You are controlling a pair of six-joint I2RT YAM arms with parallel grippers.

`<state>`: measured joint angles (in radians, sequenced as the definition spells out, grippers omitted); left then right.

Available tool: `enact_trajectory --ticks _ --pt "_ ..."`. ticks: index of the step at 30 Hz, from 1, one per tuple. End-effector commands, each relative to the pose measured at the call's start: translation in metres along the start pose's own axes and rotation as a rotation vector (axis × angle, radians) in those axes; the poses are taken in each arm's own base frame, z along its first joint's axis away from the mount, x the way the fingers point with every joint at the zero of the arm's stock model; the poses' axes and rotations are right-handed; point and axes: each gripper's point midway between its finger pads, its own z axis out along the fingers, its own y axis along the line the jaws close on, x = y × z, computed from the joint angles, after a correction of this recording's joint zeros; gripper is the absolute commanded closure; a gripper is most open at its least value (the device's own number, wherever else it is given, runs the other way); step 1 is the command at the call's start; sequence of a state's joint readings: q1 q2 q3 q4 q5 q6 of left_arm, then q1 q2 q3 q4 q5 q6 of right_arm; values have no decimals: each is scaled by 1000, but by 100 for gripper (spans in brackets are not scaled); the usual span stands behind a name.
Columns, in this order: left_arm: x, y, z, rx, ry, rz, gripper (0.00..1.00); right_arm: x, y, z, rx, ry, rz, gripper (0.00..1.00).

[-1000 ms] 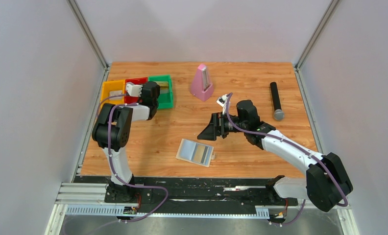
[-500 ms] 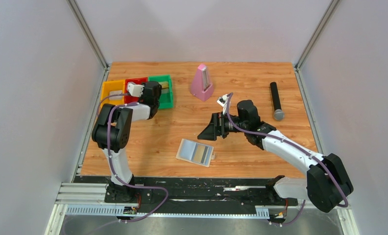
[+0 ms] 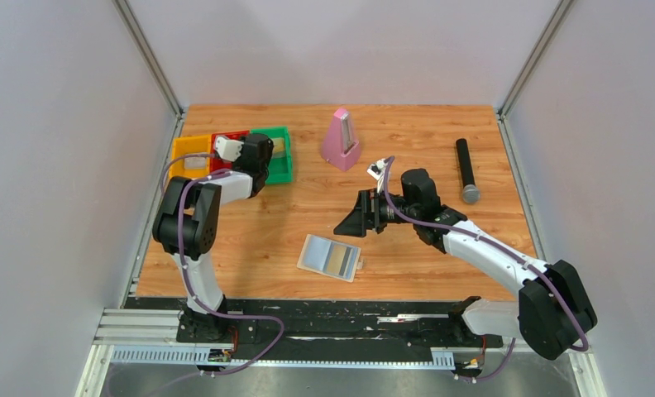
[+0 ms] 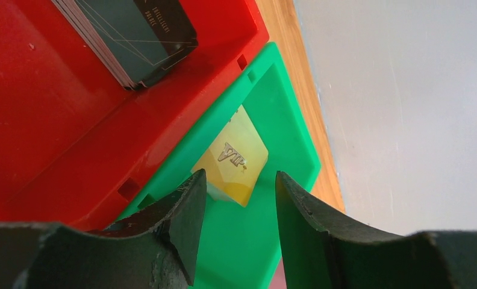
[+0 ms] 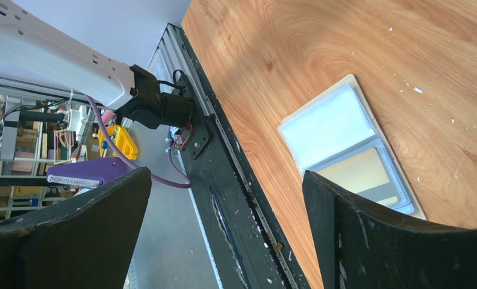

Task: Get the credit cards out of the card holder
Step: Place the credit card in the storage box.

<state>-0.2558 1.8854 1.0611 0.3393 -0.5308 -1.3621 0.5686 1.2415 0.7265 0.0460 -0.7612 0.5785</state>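
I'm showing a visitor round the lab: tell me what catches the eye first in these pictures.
The card holder lies open near the table's front edge, a gold card still in one pocket, the right arm's jaws wide open nearby. At the far left, a gold VIP card lies in the green bin and a dark card in the red bin, the left arm's jaws open over them. A pink metronome stands at the back.

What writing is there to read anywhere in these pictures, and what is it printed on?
"VIP": on the gold card lying in the green bin.
Small pale print on the dark card in the red bin: too small to read.
Card holder: no writing can be made out.
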Motion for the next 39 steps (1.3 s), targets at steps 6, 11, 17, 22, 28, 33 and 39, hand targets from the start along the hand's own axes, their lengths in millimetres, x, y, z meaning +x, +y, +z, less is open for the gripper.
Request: enact_trajectory --ticks 6,11,17,22,28,33,39 --pt "-21 -47 -35 82 44 173 46 -7 3 -3 19 -26 39 0" --pt "-27 -62 -72 135 147 345 46 -3 -10 -3 109 -16 153 3" --pt "-24 -52 -138 227 349 557 46 5 -19 -7 194 -21 318 19" --pt "-3 -16 -196 293 606 678 46 15 -25 -13 251 -53 392 40" --pt "28 24 -257 402 894 664 48 31 -33 -9 306 -56 456 52" --pt "54 52 -289 425 1071 674 49 42 -41 2 375 -35 489 50" --pt "87 78 -312 427 1199 708 48 64 -58 20 482 6 531 46"
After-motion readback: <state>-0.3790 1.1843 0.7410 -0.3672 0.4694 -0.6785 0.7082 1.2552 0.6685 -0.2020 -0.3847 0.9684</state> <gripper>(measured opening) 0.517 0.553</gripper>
